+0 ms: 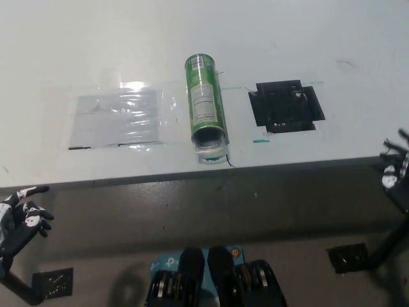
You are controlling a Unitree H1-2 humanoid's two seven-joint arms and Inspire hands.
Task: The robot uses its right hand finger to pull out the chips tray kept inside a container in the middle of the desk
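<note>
On the white desk (319, 38), a green container (206, 102) was laid on its side near the middle, its open mouth turned toward the near edge, with the clear chips tray (211, 151) sticking partly out. Below the desk edge, the left hand (22, 214) and right hand (396, 169) were kept open, nothing held.

one green container (206, 102), one clear tray (211, 151), one black patch (285, 106), one plastic sheet (115, 119), two hands.

clear plastic sheet (115, 118) left on desk, black tape patch (285, 105) right.
</note>
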